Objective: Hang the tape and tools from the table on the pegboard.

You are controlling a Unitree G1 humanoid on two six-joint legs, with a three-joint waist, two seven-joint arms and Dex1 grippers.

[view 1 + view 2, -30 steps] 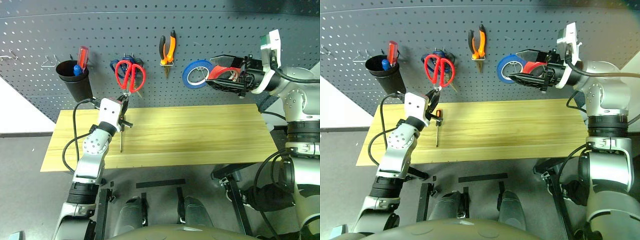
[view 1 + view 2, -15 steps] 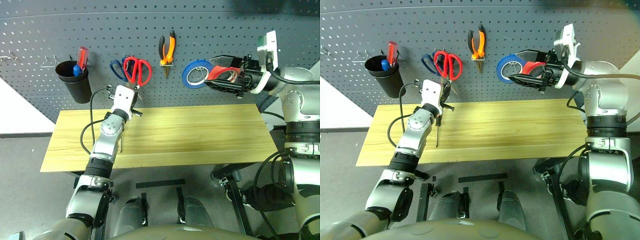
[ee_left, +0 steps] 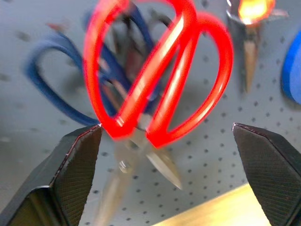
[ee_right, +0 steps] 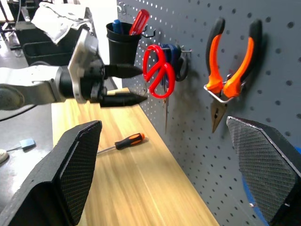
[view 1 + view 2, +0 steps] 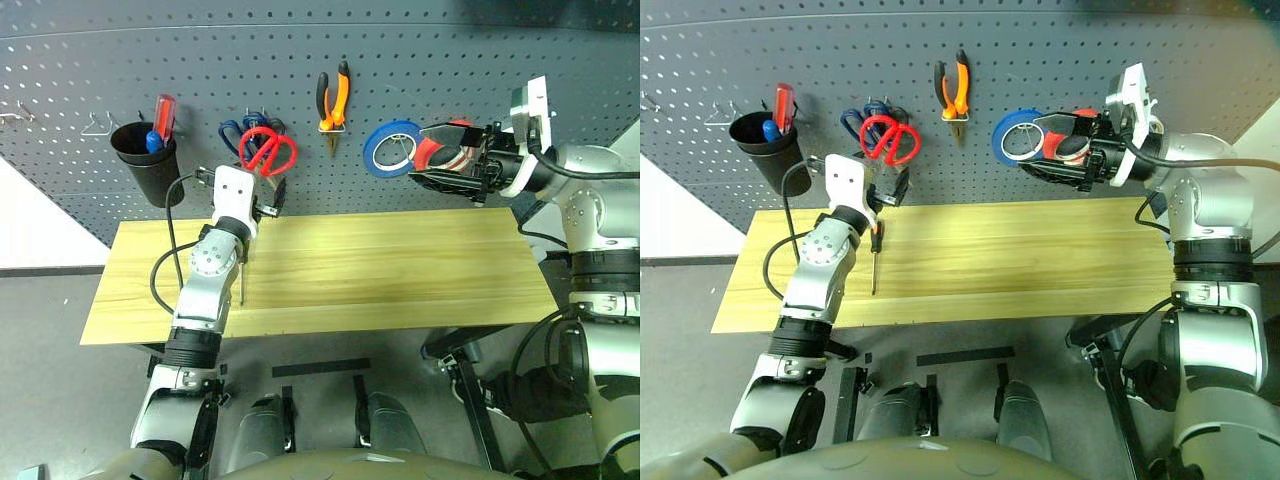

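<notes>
- We see the red scissors (image 5: 267,150) hanging on the pegboard (image 5: 420,60), loops up, blades down and tilted a little, long axis near upright; they overlap the blue scissors (image 5: 232,134) on the same hooks.
- Our left gripper (image 5: 268,205) sits just below the red scissors, near the table's back edge; its fingers (image 3: 77,160) stand wide apart with the blades between them, and we see no contact.
- The screwdriver (image 5: 241,276) lies on the table (image 5: 400,280) toward its left end, handle toward the back edge, shaft pointing at the front edge, long axis across the planks. It is just beside the left forearm, below the gripper.
- The pliers (image 5: 335,97) hang on the pegboard right of the scissors, handles up, jaws down, long axis upright.
- Our right gripper (image 5: 425,155) hovers above the table's back right corner, pointing left along the pegboard; its fingers are spread wide.
- A red tape (image 5: 450,155) shows between the right gripper's fingers; it is not held but hangs on the board behind.
- A blue tape (image 5: 392,147) hangs flat on the pegboard just at the right gripper's fingertips.
- A black cup (image 5: 148,160) at the board's left holds a red-handled screwdriver (image 5: 165,113).
</notes>
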